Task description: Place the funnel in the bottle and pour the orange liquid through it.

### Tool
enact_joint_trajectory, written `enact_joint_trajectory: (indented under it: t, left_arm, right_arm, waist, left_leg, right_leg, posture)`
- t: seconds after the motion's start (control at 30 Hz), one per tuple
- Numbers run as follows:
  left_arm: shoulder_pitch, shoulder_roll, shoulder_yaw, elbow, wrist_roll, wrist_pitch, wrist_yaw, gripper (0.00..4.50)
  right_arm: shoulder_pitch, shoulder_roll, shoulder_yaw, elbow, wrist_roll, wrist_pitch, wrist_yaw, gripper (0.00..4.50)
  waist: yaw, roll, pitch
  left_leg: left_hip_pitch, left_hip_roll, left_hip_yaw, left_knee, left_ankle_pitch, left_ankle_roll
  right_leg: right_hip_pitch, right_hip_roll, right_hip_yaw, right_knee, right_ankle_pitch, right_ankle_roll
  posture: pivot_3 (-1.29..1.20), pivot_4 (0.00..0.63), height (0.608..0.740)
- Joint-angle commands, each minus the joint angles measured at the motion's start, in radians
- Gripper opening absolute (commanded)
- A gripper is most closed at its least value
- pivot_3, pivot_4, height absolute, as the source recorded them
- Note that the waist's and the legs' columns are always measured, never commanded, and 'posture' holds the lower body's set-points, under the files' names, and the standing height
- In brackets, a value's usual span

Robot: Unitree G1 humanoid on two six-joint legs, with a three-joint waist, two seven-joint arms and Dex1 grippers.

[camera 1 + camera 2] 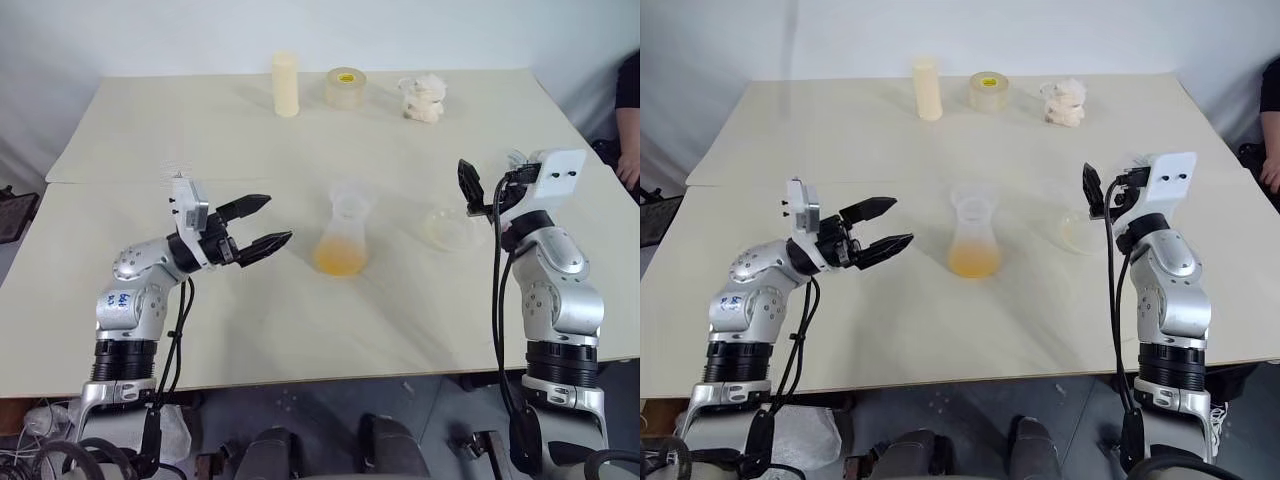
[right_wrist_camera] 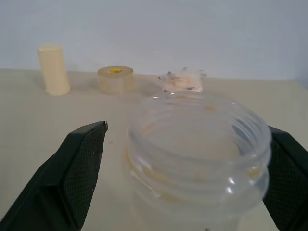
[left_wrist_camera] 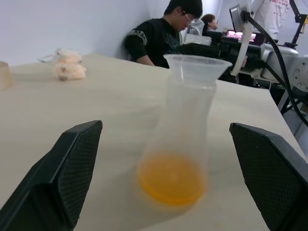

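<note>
A pale tabletop (image 1: 250, 330) is seen from above, with a clear wide-based vessel (image 1: 345, 232) standing near the centre of the frame. The orange liquid (image 1: 340, 258) is held in it as a shallow pool at its base. To the right of centre, the bottle (image 1: 452, 228) is seen as a frosted round mouth on the tabletop, just beside the right gripper (image 1: 482, 186). In the right wrist view the bottle's wide threaded mouth (image 2: 197, 144) is framed between the two black fingers (image 2: 77, 168), which are spread wide and are not closed on it; whether they touch its wall cannot be told. The funnel cannot be made out with certainty.

At the left of the frame the left gripper (image 1: 262, 223) is pointed toward the vessel, its fingers (image 1: 245, 206) parted wide and holding nothing, a gap being left between them and the vessel.

Along the upper edge of the tabletop are set an opaque cream cylinder (image 1: 286, 84), a yellowish tape roll (image 1: 346, 87) and a crumpled whitish object (image 1: 422, 98). Handwritten blue marks are seen on the left arm, but they cannot be read. A person in a black top (image 3: 159, 41) is seated beyond the tabletop in the left wrist view.
</note>
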Motion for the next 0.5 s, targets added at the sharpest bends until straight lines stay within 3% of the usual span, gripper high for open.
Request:
enact_joint_trajectory:
  t: [0.03, 0.3, 0.47, 0.5]
  left_arm:
    - [0.003, 0.015, 0.007, -0.048, -0.009, 0.000, 0.000, 4.50]
    - [0.016, 0.028, 0.005, -0.060, -0.016, 0.001, -0.028, 4.50]
    - [0.030, 0.063, 0.019, -0.054, -0.023, -0.014, -0.089, 4.50]
    - [0.040, 0.079, 0.020, -0.055, -0.023, -0.012, -0.107, 4.50]
  right_arm:
    - [-0.035, -0.038, -0.040, -0.059, 0.027, -0.018, 0.013, 4.48]
    - [-0.119, -0.135, -0.036, -0.155, 0.164, 0.064, 0.162, 4.48]
    - [-0.050, -0.279, -0.019, -0.259, 0.309, 0.173, 0.422, 4.48]
    - [0.020, -0.334, -0.025, -0.305, 0.355, 0.197, 0.526, 4.48]
  waist:
    - [0.000, 0.000, 0.000]
    - [-0.001, 0.000, 0.000]
    - [0.006, 0.000, 0.000]
    - [0.007, 0.000, 0.000]
  left_leg:
    - [0.000, 0.000, 0.000, 0.000, 0.000, 0.000]
    - [0.000, 0.000, 0.000, 0.000, 0.000, 0.000]
    - [0.000, 0.000, 0.000, 0.000, 0.000, 0.000]
    - [0.000, 0.000, 0.000, 0.000, 0.000, 0.000]
  right_leg:
    - [0.000, 0.000, 0.000, 0.000, 0.000, 0.000]
    - [0.000, 0.000, 0.000, -0.001, 0.000, 0.000]
    - [0.000, 0.000, 0.000, -0.001, 0.000, 0.000]
    - [0.000, 0.000, 0.000, -0.001, 0.000, 0.000]
  posture:
    - [0.00, 0.150, 0.740]
    - [0.00, 0.150, 0.740]
    - [0.00, 0.150, 0.740]
    - [0.00, 0.150, 0.740]
